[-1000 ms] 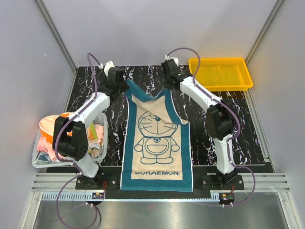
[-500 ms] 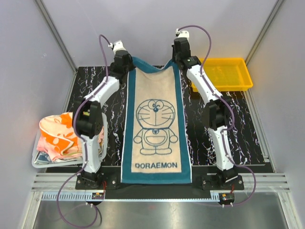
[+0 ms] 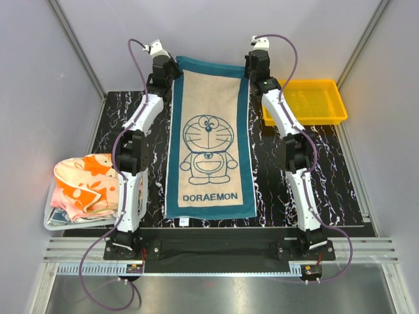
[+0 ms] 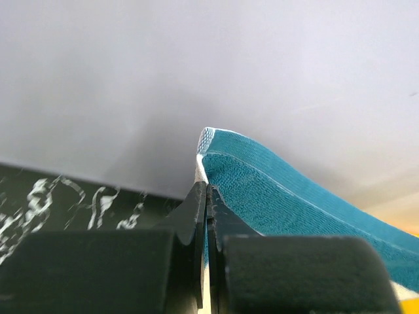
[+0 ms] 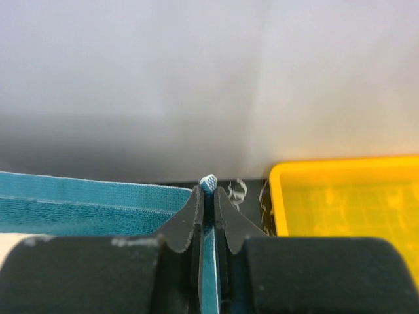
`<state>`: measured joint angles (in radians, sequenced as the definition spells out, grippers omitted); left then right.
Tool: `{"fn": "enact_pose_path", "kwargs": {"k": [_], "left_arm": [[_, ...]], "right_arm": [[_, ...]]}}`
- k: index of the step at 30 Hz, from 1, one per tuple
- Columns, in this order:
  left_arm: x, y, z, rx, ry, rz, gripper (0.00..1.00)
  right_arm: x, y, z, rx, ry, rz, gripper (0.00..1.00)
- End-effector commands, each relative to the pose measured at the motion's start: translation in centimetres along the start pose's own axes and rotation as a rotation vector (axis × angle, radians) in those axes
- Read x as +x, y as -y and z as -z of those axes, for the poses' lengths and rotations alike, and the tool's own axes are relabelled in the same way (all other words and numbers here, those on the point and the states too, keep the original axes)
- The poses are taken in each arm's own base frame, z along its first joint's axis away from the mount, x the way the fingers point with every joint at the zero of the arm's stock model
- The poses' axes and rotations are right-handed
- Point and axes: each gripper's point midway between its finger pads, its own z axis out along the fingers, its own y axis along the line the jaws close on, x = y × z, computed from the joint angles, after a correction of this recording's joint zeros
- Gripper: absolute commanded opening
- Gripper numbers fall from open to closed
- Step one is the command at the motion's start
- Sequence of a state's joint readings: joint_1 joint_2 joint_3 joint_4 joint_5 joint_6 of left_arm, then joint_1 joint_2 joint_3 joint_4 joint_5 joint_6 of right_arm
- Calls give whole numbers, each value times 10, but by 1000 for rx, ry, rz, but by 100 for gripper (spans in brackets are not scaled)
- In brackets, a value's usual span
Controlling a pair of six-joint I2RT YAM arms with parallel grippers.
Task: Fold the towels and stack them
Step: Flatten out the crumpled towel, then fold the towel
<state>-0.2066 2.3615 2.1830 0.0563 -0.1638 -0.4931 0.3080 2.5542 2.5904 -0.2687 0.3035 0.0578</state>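
A teal towel with a cream centre [image 3: 209, 140] and a cartoon print is stretched flat and long down the middle of the table. My left gripper [image 3: 171, 69] is shut on its far left corner [image 4: 208, 140], lifted at the back. The far right corner [image 5: 209, 182] is pinched in my right gripper [image 3: 251, 70], also shut. The towel's near edge lies on the table short of the front edge. More towels [image 3: 84, 185], orange-and-cream on top, sit heaped at the left.
A white mesh basket [image 3: 55, 223] holds the heap at the left edge. A yellow plastic tray [image 3: 304, 101] stands at the back right, close to my right arm. Grey walls close the back and sides.
Both grippers have risen and moved toward the back wall, pulling the teal towel straight. The folded-over top flattened out and the near edge slid back from the table's front.
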Motion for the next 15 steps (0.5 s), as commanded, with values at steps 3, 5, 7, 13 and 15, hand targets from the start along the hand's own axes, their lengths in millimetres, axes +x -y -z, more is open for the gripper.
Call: {"fn": "enact_pose_path", "kwargs": {"k": [3,5,7,13,15], "left_arm": [[-64,30,1,108,163,66,0],[-63,29,10,109,154,64,0],[-60,28,18,114,137,64,0],[-47,21,63,106,57,85,0],[-43,15,85,87,35,88,0]], "right_arm": [[-84,-3,18,-72,194,-74,0],[-78,-8,24,-104,154,-91,0],[-73,-11,31,-128,119,-106,0],[-48,-17,70,-189,-21,-185,0],[-41,-17,90,-201,-66,-217,0]]}}
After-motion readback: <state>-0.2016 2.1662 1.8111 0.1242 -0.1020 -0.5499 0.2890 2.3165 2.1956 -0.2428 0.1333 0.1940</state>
